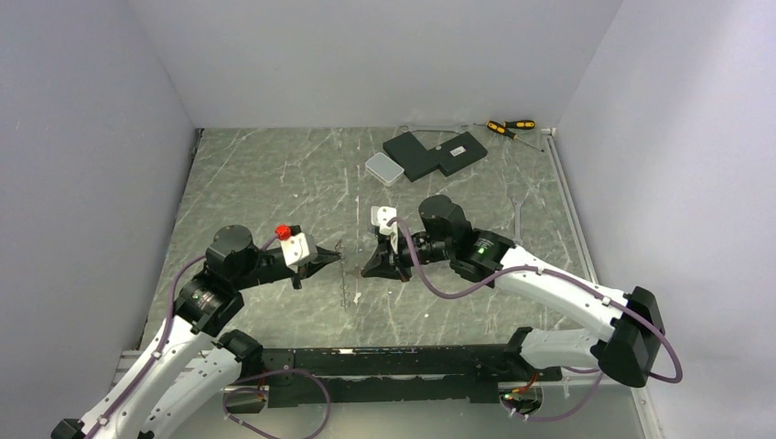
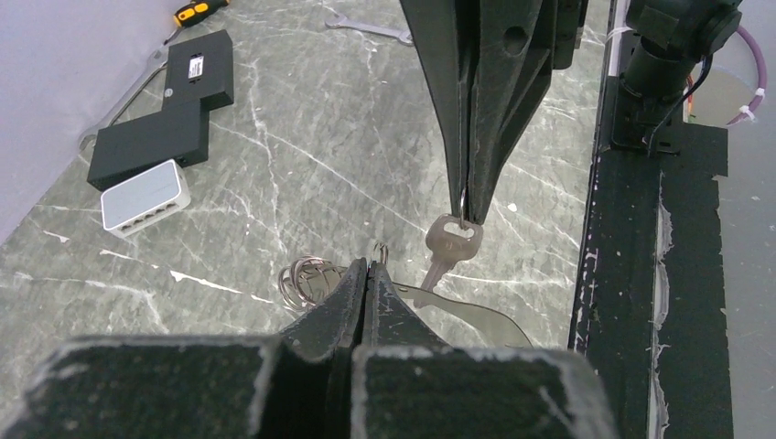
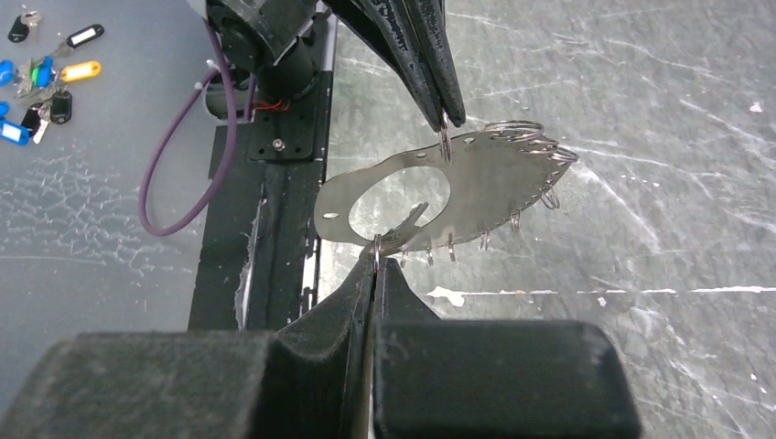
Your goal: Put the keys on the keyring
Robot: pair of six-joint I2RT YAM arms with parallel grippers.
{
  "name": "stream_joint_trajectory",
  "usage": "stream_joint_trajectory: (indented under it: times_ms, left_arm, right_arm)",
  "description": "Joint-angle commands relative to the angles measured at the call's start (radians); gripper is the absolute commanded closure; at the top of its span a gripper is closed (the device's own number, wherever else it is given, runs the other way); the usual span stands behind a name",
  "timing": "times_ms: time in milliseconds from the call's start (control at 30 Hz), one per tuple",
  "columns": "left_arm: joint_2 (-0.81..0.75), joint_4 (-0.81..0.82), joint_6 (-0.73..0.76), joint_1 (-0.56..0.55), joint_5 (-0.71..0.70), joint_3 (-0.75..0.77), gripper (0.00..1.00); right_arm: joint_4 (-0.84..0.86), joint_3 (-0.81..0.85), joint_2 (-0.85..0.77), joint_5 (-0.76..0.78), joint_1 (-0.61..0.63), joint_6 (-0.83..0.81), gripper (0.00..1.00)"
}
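The keyring is a flat silvery oval plate [image 3: 476, 183] with a large hole and several small split rings along its edge. It hangs in the air between the two grippers. My left gripper [image 1: 335, 259] is shut on one small ring at the plate's edge [image 3: 444, 137]; in its own view the tips [image 2: 369, 267] are closed with the ring [image 2: 381, 249] just past them. My right gripper [image 1: 366, 268] is shut on a thin ring through the head of a small silvery key [image 2: 450, 245], whose blade points down to the plate [image 2: 476, 315]. In the right wrist view this ring shows edge-on at the tips [image 3: 375, 259].
A small white box [image 1: 384, 168], black boxes [image 1: 436, 152] and screwdrivers [image 1: 511, 126] lie at the back of the marble table. A wrench [image 2: 371, 27] lies far off. A black taped rail [image 2: 677, 274] runs along the near edge. Coloured key tags [image 3: 41, 69] lie beyond it.
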Motion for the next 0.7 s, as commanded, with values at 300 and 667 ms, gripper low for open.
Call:
stream_joint_trajectory:
  times_ms: [300,667]
  left_arm:
    - [0.007,0.027,0.017,-0.001,0.061,0.023,1.0]
    - [0.004,0.024,0.019,-0.001,0.052,0.023,1.0]
  right_arm:
    - [0.098,0.062,0.024,-0.063,0.022,-0.044,1.0]
    - [0.258,0.052,0.053,-0.106,0.038,0.008,1.0]
